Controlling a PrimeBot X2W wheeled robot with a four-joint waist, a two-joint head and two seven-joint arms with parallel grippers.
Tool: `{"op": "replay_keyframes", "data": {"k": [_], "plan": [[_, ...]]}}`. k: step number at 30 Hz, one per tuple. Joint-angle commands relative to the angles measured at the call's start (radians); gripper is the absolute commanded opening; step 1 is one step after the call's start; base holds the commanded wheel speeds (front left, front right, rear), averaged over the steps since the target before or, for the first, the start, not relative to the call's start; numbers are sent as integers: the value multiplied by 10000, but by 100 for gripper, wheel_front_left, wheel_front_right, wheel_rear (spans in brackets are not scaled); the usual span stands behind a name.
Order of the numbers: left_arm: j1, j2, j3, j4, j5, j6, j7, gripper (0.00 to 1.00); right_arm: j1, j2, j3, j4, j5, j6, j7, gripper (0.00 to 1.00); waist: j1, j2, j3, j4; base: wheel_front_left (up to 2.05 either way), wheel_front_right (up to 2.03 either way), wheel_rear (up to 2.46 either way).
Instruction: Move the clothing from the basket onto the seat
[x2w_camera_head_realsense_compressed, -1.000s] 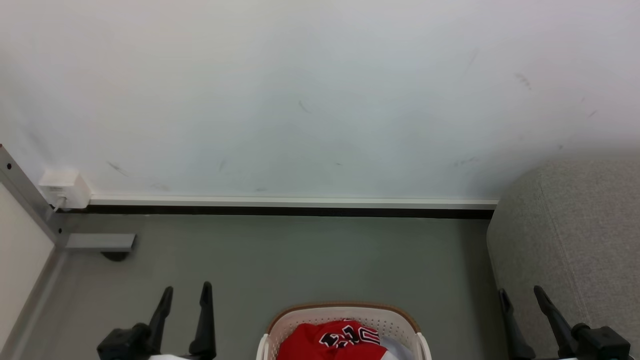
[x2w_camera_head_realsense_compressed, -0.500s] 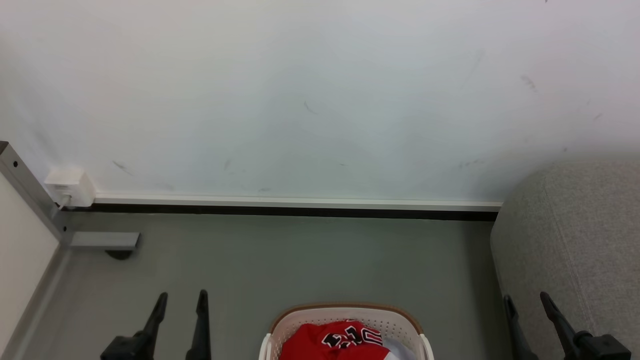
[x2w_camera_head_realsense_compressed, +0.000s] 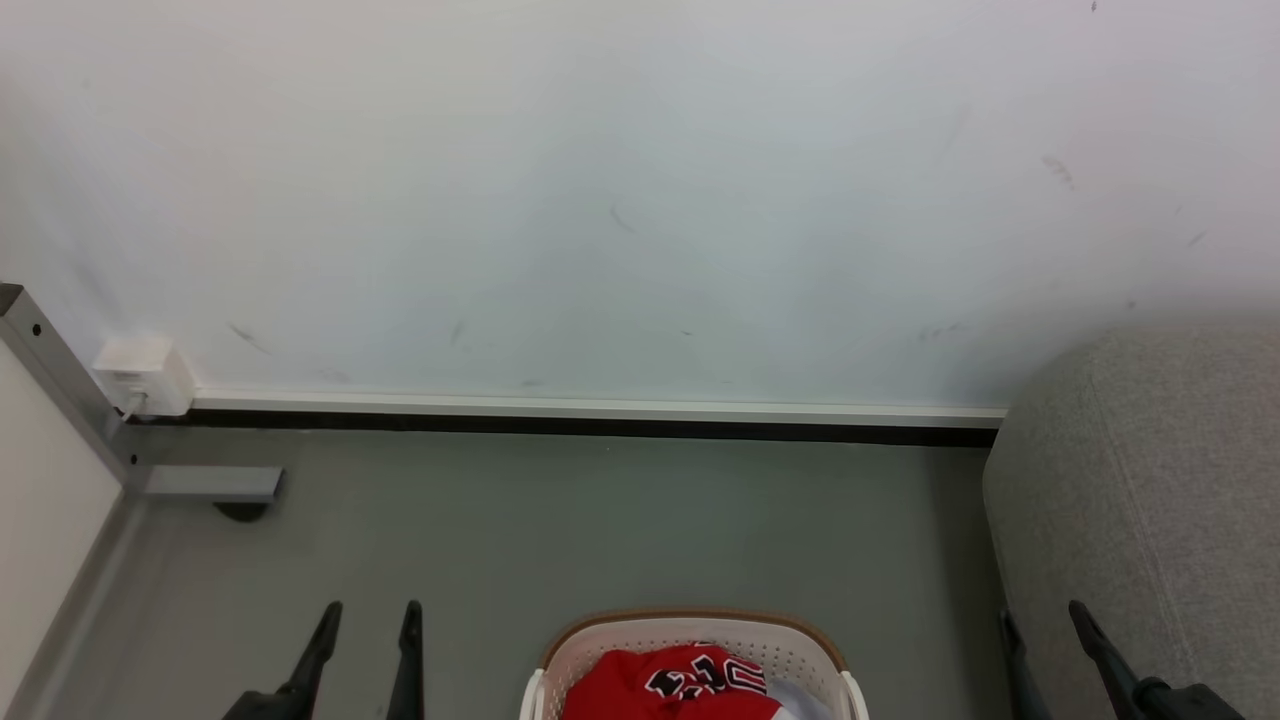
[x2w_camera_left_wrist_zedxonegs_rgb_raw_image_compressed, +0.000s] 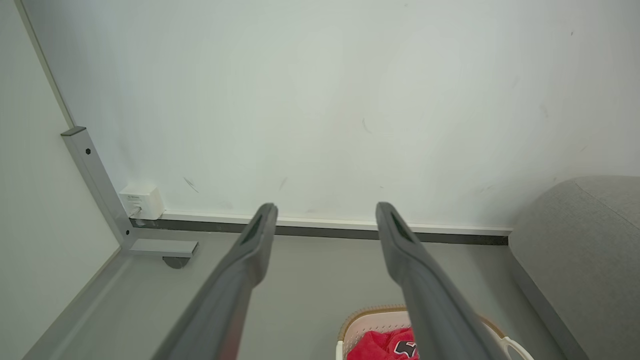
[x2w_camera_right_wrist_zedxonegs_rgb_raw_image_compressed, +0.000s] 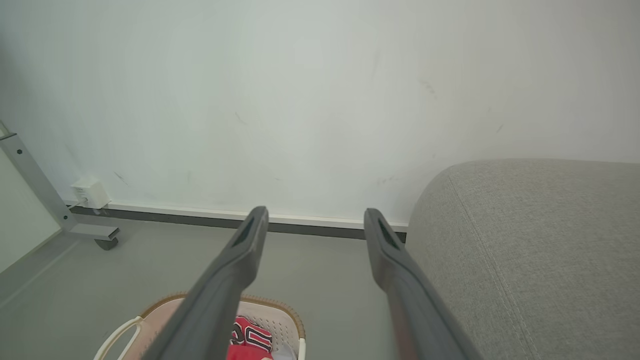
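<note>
Clothing (x2w_camera_head_realsense_compressed: 660, 692) heaped in the basket (x2w_camera_head_realsense_compressed: 690, 616) beside the seat (x2w_camera_head_realsense_compressed: 1150, 480).
The left tool (x2w_camera_head_realsense_compressed: 373, 608) and right tool (x2w_camera_head_realsense_compressed: 1041, 612) hang empty, fingers apart, either side of the basket, which stands on the floor (x2w_camera_head_realsense_compressed: 600, 520).

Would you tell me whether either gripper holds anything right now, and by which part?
Nothing is held: the left gripper and right gripper are open and empty, and the clothing lies in the basket.
</note>
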Motion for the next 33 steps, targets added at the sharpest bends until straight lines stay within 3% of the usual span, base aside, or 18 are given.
{"op": "replay_keyframes", "data": {"k": [1, 13, 33], "plan": [[74, 24, 44, 20, 285, -43, -64, 100, 72, -36, 28, 33, -166, -20, -95, 100, 0, -1, 0, 6, 0, 0, 0], [130, -150, 318, 228, 576, -536, -137, 100, 64, -64, 122, 162, -191, -21, -166, 100, 0, -1, -45, -2, 0, 0, 0], [97, -277, 352, 346, 697, -716, -137, 100, -218, -120, 196, 81, -31, -21, -166, 100, 0, -1, 179, -427, 0, 0, 0]]}}
